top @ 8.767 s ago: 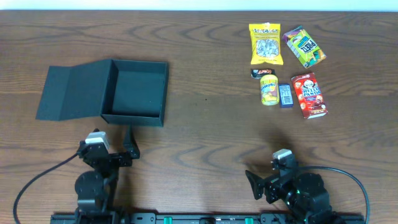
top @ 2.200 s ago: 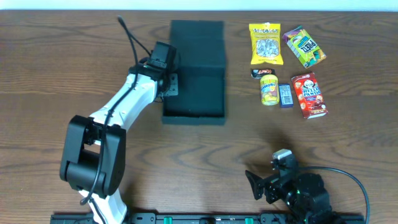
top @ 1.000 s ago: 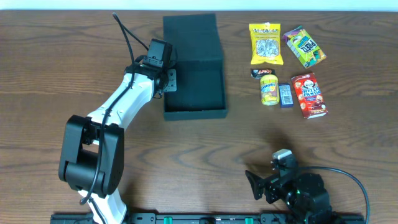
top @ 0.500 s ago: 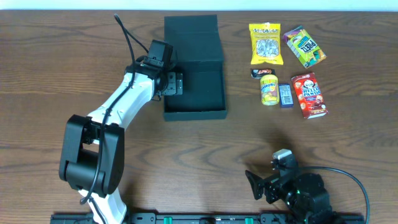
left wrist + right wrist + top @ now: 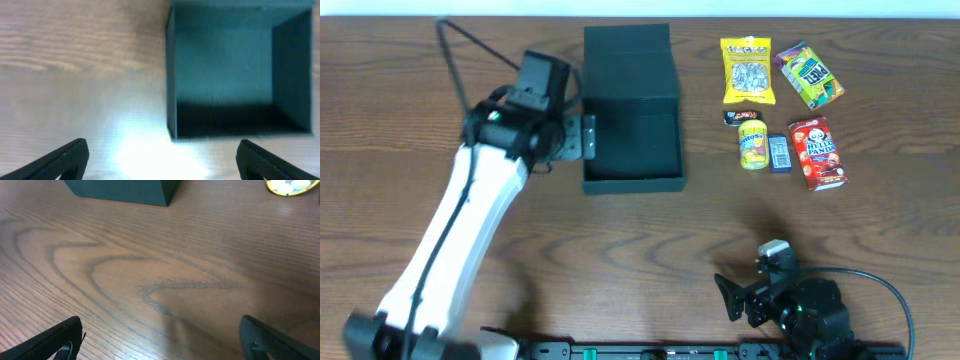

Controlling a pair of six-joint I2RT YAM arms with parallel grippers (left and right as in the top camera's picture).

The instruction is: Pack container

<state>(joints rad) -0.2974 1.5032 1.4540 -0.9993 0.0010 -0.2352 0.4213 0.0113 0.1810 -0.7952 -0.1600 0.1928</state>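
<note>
The container (image 5: 632, 140) is a dark matte box lying open on the table's middle back, with its lid flap (image 5: 626, 60) folded out on the far side. Its inside looks empty. My left gripper (image 5: 587, 138) is open and empty just left of the box's left wall, not touching it. In the left wrist view my gripper (image 5: 162, 167) has both fingers spread wide, with the open box (image 5: 225, 75) ahead and to the right. My right gripper (image 5: 728, 297) rests open and empty near the front edge; it also shows in the right wrist view (image 5: 162, 345).
Snacks lie right of the box: a yellow bag (image 5: 748, 70), a green pack (image 5: 809, 73), a red carton (image 5: 817, 152), a yellow can (image 5: 752, 144), a blue bar (image 5: 779, 153) and a small dark pack (image 5: 737, 117). The box's corner (image 5: 125, 190) shows far ahead in the right wrist view.
The left arm brought the box from the far left to the middle and turned it. It has now come off the box's left wall, drawing back left and upward. Right arm unmoved.
</note>
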